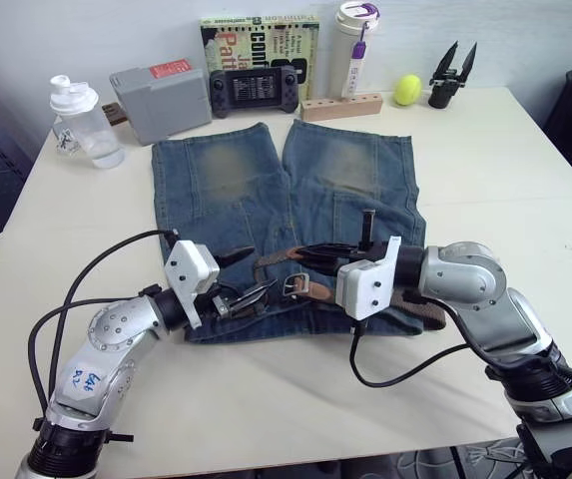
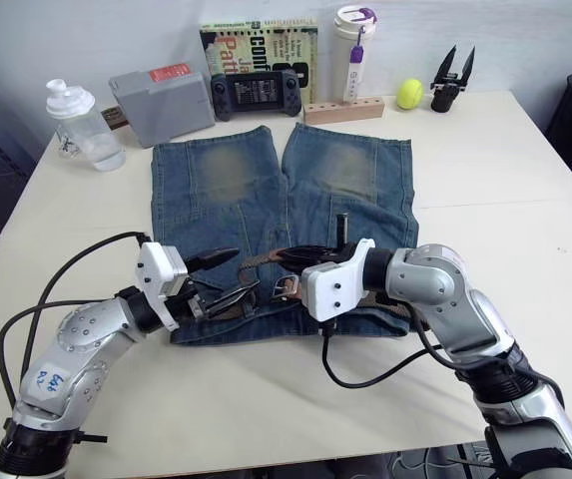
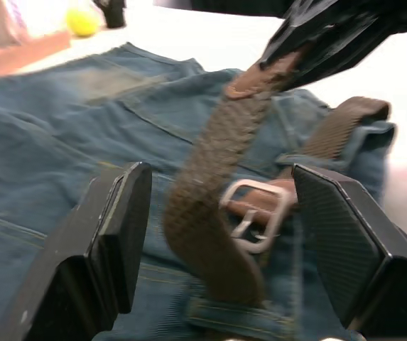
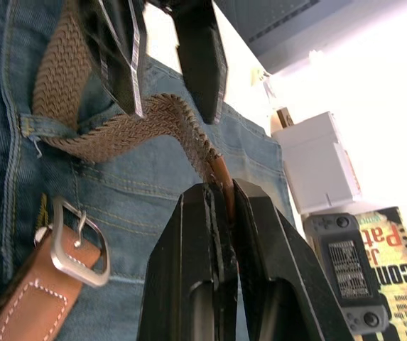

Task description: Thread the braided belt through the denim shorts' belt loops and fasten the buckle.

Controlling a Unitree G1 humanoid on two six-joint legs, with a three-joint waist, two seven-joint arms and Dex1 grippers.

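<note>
The denim shorts [image 1: 286,190] lie flat on the table, waistband toward me. Along the waistband runs the braided belt [image 3: 210,206], and a stretch of it rises off the cloth in an arch. My right gripper [image 4: 223,188] is shut on the belt's smooth brown leather tip and holds it above the shorts. My left gripper [image 3: 221,177] is open, one finger on each side of the lifted braid. The silver buckle [image 4: 79,241] lies on the denim just below the arch, prong showing. One belt loop [image 4: 27,126] has the braid passing under it.
Along the far edge stand a shaker bottle [image 1: 81,120], grey box [image 1: 161,100], game controller [image 1: 256,88], book [image 1: 261,40], white tumbler [image 1: 353,45], wooden block [image 1: 340,105], yellow ball [image 1: 407,90] and a spare black gripper [image 1: 452,75]. Bare table lies on both sides of the shorts.
</note>
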